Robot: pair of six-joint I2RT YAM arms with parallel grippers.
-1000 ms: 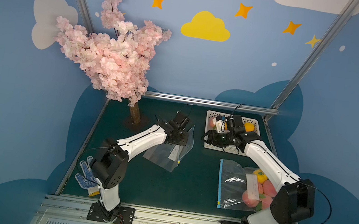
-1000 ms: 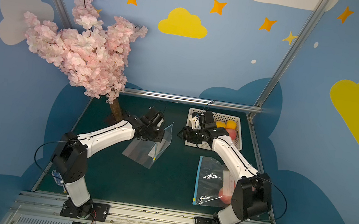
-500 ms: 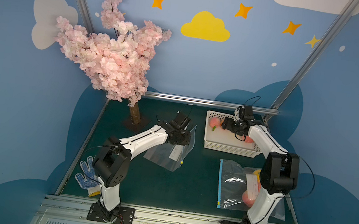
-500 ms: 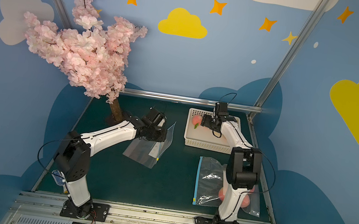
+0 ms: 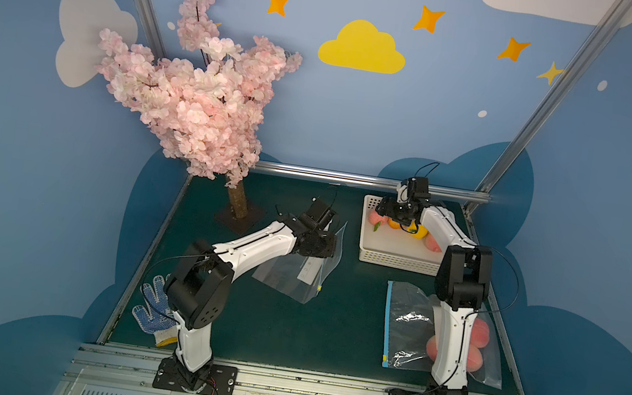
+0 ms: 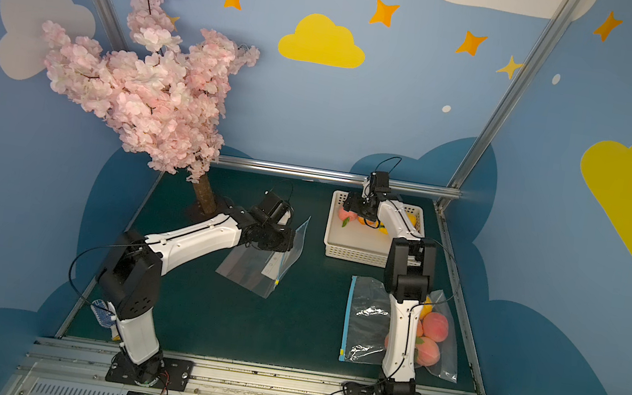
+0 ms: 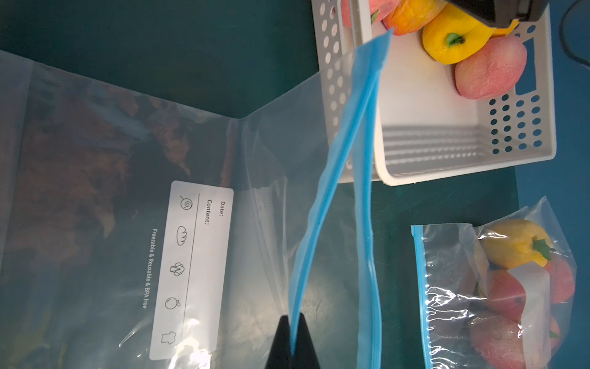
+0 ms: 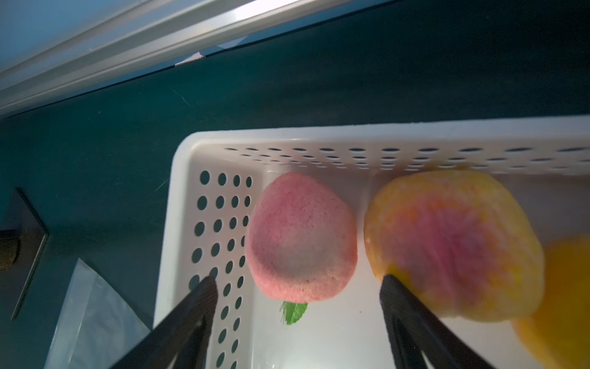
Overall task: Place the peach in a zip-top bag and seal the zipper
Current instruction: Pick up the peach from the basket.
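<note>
The peach (image 8: 300,236) is seen in the basket (image 8: 174,230), just ahead of the spread right gripper (image 8: 295,282); the bag (image 7: 95,191) is pinched by the left gripper (image 7: 292,324). Green mat (image 5: 287,329), blue walls (image 5: 357,129).

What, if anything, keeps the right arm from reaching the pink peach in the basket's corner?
Probably nothing, so yes: the right arm hangs over the basket, jaws open, with the pink peach uncovered just ahead.

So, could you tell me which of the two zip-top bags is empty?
The bag held by the left pincer; the flat one beside the basket holds fruit.
</note>
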